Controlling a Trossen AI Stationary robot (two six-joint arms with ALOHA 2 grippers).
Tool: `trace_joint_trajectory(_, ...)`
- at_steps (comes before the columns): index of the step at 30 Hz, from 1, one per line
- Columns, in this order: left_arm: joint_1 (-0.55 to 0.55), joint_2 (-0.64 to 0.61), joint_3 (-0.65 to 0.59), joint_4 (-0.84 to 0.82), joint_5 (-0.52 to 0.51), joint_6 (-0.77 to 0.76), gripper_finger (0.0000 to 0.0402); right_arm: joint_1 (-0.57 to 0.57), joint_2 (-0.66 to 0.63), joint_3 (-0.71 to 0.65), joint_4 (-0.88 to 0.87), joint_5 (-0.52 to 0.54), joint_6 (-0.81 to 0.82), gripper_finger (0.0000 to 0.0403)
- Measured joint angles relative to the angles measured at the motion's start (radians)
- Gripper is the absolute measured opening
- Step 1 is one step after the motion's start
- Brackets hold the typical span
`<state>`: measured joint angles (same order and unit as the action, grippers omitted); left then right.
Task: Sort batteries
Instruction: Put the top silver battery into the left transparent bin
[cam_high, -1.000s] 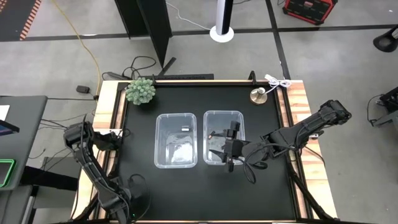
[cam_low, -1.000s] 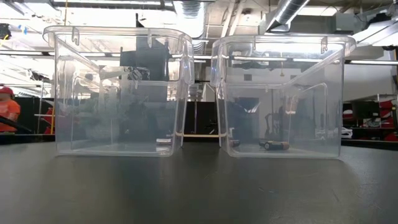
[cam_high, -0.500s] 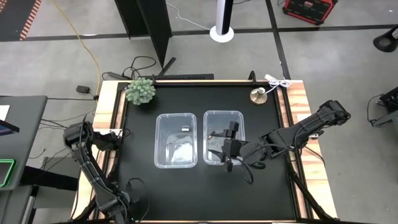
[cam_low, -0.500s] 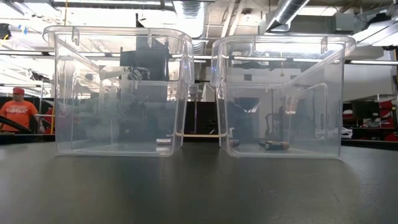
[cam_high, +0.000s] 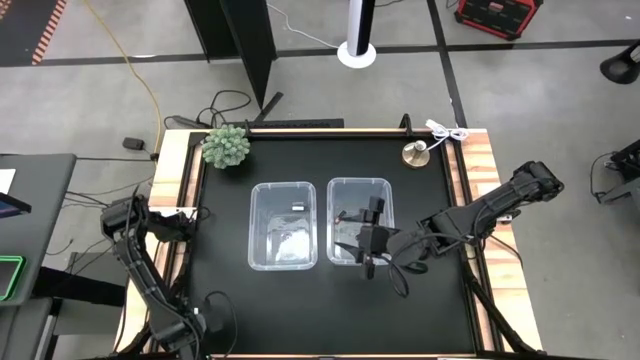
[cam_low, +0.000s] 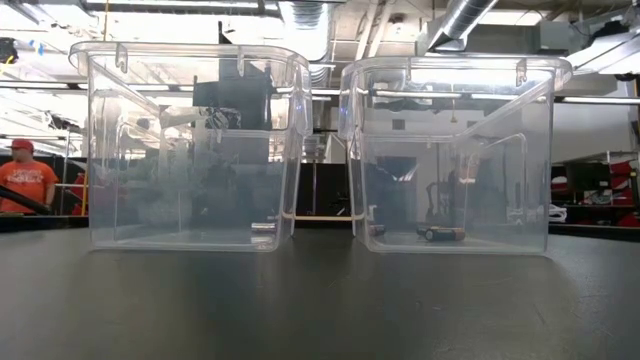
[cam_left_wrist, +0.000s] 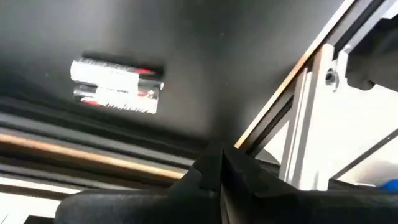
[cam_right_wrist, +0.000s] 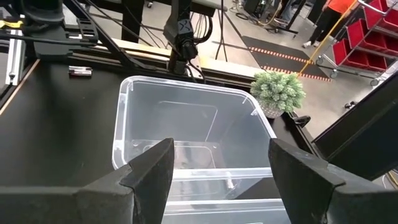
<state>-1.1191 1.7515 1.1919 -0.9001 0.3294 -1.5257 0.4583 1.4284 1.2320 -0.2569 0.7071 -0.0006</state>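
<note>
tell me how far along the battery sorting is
Partly done, it seems. A silvery battery lies in the left bin and a dark battery in the right bin. The right gripper hangs open over the right bin, holding nothing. At least one silvery cell is left on the table near the left gripper, at the table's left edge.

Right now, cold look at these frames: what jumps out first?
Two clear bins side by side mid-table, the right gripper hovering open over the right bin, where a dark battery lies on the floor. The left gripper sits at the table's left edge, fingers shut, near two silvery batteries lying together on the black tabletop. A small green plant marks the far left corner.
</note>
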Motion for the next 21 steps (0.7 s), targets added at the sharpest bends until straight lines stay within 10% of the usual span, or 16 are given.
trace_joint_trajectory(21,-0.026,0.002,-0.084,0.127,0.001,-0.104,0.0000,0.006,0.000,0.000,0.002,0.002,0.000,0.0276)
